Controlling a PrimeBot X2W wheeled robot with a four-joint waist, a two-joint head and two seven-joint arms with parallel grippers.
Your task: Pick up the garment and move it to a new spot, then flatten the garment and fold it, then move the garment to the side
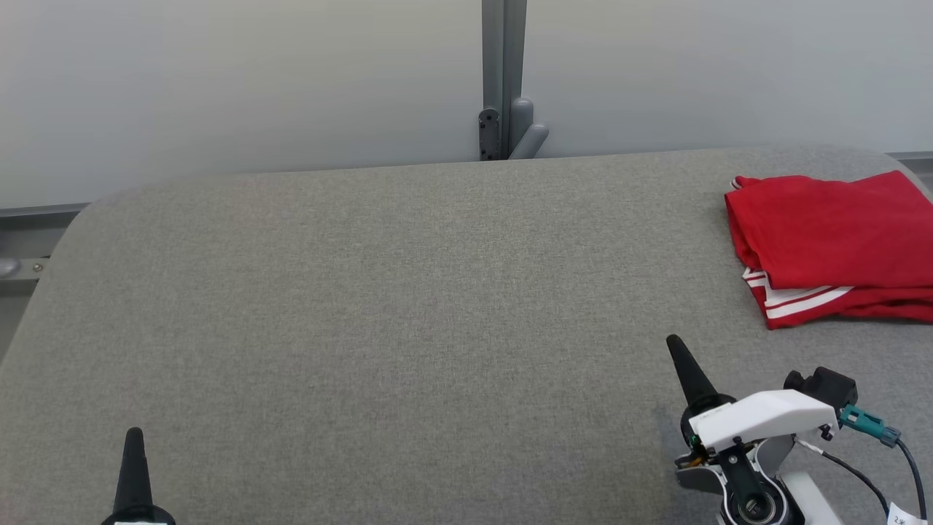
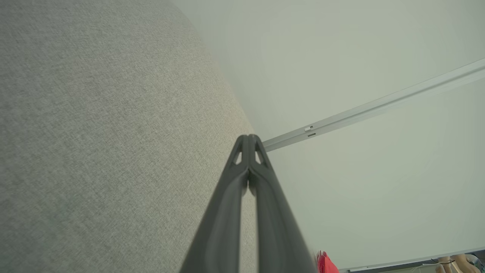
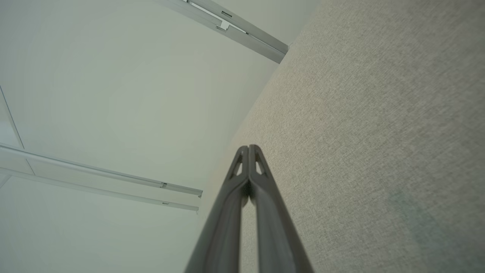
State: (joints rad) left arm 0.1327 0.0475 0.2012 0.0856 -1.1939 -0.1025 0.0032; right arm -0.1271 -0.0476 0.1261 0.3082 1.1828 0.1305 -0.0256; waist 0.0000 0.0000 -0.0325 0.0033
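Folded garment (image 1: 831, 240) lies ahead-right of my right gripper (image 1: 673, 343) (nearer arm); left gripper (image 1: 134, 435) well apart. I read both as closed, empty.

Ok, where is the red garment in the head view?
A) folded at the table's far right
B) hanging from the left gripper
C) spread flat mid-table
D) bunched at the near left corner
A: the red garment, with white stripes at its hem, lies folded at the far right of the grey table.

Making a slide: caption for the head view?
Folded red garment at the grey table far right; left hand and right hand shut and empty, apart from it.
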